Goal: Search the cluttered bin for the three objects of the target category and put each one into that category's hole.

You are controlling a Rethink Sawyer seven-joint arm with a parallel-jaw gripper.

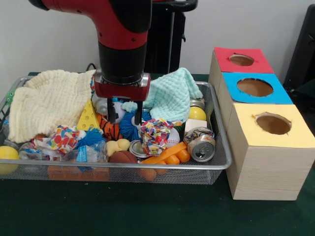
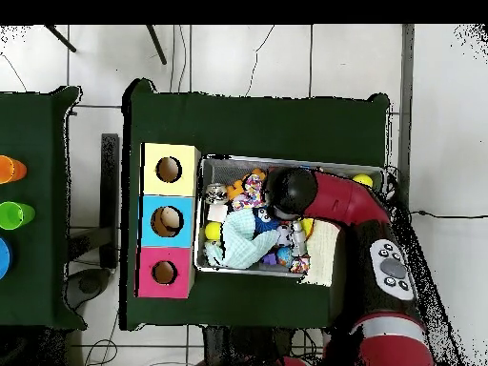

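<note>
A red and black arm lowers its pincer [image 1: 125, 114] into the middle of a wire mesh bin [image 1: 216, 147] heaped with clutter on the green-covered table [image 1: 147, 211]. The two dark fingers stand spread, gripping nothing, their tips over a blue spiky ball [image 1: 130, 127] and an orange striped toy [image 1: 111, 131].

Around them lie a cream knitted cloth [image 1: 47, 101] at the bin's 10 o'clock in the front view, a mint cloth [image 1: 172, 93] at 1 o'clock, a yellow cheese-like wedge [image 1: 88, 117], a confetti-patterned bundle [image 1: 155, 136], a drinks can [image 1: 201, 144] at 4 o'clock and a yellow ball [image 1: 197, 113] behind it.

At 3 o'clock of the bin stands a wooden box with three holes: the red-topped hole [image 1: 241, 60] farthest back, the blue-topped hole [image 1: 255, 87] in the middle and the yellow-topped hole [image 1: 273, 124] nearest the camera.

The step in hand appears to be the search-and-grasp. Which category is wanted cannot be told; if the ball under one tip is the target, the next move calls for closing on it, lifting clear of the clutter and carrying it across to the matching hole.
</note>
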